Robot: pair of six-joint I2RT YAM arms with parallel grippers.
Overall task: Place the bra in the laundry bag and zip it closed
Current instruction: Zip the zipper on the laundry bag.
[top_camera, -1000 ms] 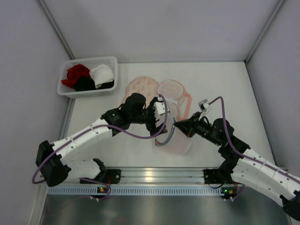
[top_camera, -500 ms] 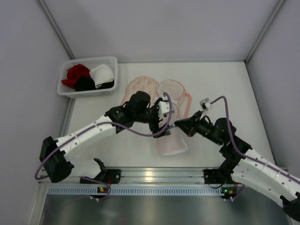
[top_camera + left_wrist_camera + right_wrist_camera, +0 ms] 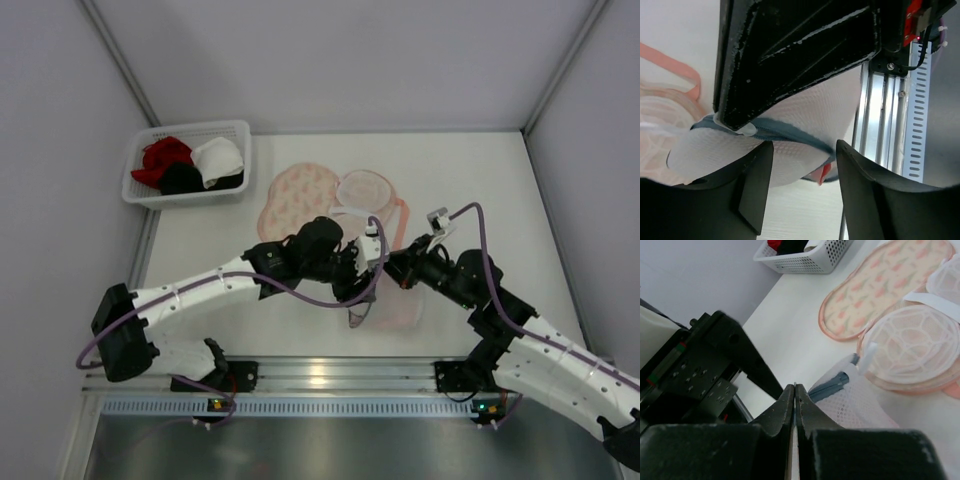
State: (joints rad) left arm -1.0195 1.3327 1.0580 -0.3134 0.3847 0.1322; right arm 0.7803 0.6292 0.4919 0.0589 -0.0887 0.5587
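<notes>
- You have two arms, each with one gripper, meeting over the near middle of the table (image 3: pixel 480 190).
- One white basket (image 3: pixel 186 201) sits at the far left corner. It holds three garments: one red (image 3: pixel 163 155), one black (image 3: pixel 180 178) and one white (image 3: pixel 218 157).
- One laundry bag (image 3: pixel 372 190) lies open mid-table. Its round mesh half with the peach rim touches its floral half (image 3: pixel 295 195).
- One white mesh pouch (image 3: pixel 390 312) lies nearer you, below both grippers.
- Your left gripper (image 3: pixel 804 150) has its jaws apart, astride the pouch's blue-grey zip (image 3: pixel 790 136), and is not clamping anything.
- Your right gripper (image 3: pixel 795 386) has its fingers pressed together. Its tip sits at a white tab (image 3: pixel 747 131) by the zip's end, and you cannot tell whether the tab is caught.
- The bra cannot be made out for certain. From overhead the pouch looks pinkish, while both wrist views show it as white mesh.
- The left wrist and overhead views show the peach strap loop (image 3: pixel 675 64).
- The tabletop is white, with grey walls (image 3: pixel 330 60) on three sides and a metal rail (image 3: pixel 330 375) along the near edge.
</notes>
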